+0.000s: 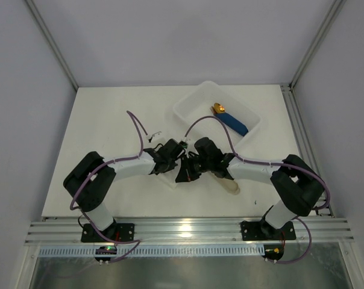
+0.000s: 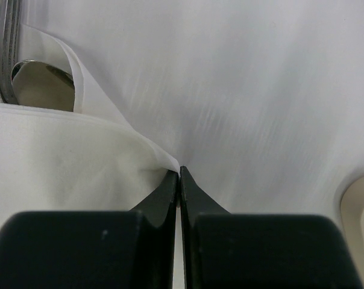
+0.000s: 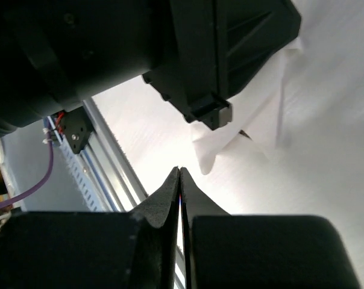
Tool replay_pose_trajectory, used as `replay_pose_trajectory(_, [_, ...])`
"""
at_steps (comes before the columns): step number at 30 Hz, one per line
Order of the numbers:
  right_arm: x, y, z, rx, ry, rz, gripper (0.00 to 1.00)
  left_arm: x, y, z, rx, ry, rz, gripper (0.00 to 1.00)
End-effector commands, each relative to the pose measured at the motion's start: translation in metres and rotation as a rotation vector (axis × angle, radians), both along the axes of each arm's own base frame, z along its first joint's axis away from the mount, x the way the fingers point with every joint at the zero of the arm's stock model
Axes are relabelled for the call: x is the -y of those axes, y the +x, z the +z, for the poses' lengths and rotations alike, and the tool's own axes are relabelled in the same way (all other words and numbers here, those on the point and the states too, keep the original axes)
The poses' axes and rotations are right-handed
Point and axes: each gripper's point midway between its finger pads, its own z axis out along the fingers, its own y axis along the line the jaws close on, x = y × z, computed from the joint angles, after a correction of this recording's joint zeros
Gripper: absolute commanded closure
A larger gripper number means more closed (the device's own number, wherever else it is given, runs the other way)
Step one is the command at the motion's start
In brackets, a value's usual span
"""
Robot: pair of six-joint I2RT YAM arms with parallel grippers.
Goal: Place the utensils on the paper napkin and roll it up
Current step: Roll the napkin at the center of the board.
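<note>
While the paper napkin lies folded over the utensils, you can see on the left wrist camera that only the slim handles and one rounded shiny bowl poke out from under the flap at the top left, so the cutlery is already on the sheet and partly wrapped, down at the middle of the table just in front of both arms. Look at your left gripper: its jaws are pressed fully together right where the napkin's folded edge comes to a point. The right wrist view backs that up, with a white corner hanging from the dark fingertips above, so I'd say you have the paper pinched there to carry the fold over the bundle. Your right gripper is closed tight too, but nothing shows between its tips. It hovers low beside the left one, close to the napkin, probably ready to press the roll down or steady it. By my reading you're early in the rolling, with one fold made and the bundle not yet turned. Thin paper held by a corner could tear or slip, so a slow, even pull looks wise. Further out, the beige sleeve sits just right of the work, and the white tray with the blue-handled piece waits well behind.
</note>
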Motion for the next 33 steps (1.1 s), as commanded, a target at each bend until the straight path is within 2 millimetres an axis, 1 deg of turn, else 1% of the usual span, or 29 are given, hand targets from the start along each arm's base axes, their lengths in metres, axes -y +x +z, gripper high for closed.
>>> replay_pose_trajectory(1, [-0.013, -0.009, 0.011, -0.01, 0.089, 0.08, 0.96, 0.004, 0.015, 0.009, 0.056, -0.012, 0.013, 1.0])
replay_pose_trajectory(5, [-0.024, -0.01, 0.002, -0.059, 0.133, 0.09, 0.96, 0.005, 0.016, 0.012, 0.063, -0.018, 0.013, 1.0])
replay_pose_trajectory(6, [-0.026, -0.011, 0.001, -0.069, 0.142, 0.094, 0.96, 0.005, 0.016, 0.013, 0.064, -0.019, 0.013, 1.0])
replay_pose_trajectory(7, [-0.031, -0.009, 0.004, -0.058, 0.173, 0.102, 0.96, 0.005, 0.017, 0.014, 0.065, -0.022, 0.014, 1.0])
replay_pose_trajectory(8, [-0.033, -0.012, 0.0, -0.073, 0.183, 0.114, 0.96, 0.004, 0.017, 0.014, 0.066, -0.021, 0.015, 1.0])
replay_pose_trajectory(9, [-0.035, -0.009, 0.002, -0.075, 0.206, 0.112, 0.96, 0.005, 0.018, 0.015, 0.068, -0.02, 0.014, 1.0])
replay_pose_trajectory(11, [-0.036, -0.006, 0.0, -0.081, 0.214, 0.111, 0.96, 0.001, 0.018, 0.013, 0.06, -0.019, 0.017, 1.0])
replay_pose_trajectory(12, [-0.035, -0.003, -0.006, -0.083, 0.2, 0.107, 0.96, 0.002, 0.018, 0.014, 0.058, -0.025, 0.012, 1.0])
replay_pose_trajectory(17, [-0.031, 0.006, -0.022, -0.109, 0.181, 0.069, 0.96, 0.006, 0.02, 0.017, 0.069, -0.041, -0.001, 1.0])
replay_pose_trajectory(19, [-0.028, 0.01, -0.032, -0.131, 0.174, 0.048, 0.96, 0.007, 0.02, 0.017, 0.068, -0.042, -0.007, 1.0])
replay_pose_trajectory(24, [-0.021, 0.014, -0.049, -0.166, 0.151, 0.008, 0.96, 0.008, 0.022, 0.018, 0.07, -0.034, -0.021, 1.0])
replay_pose_trajectory(25, [-0.019, 0.013, -0.056, -0.183, 0.141, 0.003, 0.96, 0.008, 0.022, 0.017, 0.069, -0.034, -0.021, 1.0])
replay_pose_trajectory(27, [-0.017, 0.015, -0.061, -0.204, 0.137, -0.014, 0.96, 0.01, 0.023, 0.018, 0.073, -0.04, -0.027, 1.0])
replay_pose_trajectory(33, [-0.012, 0.011, -0.078, -0.24, 0.111, -0.029, 0.96, 0.012, 0.029, 0.025, 0.091, -0.026, -0.044, 1.0])
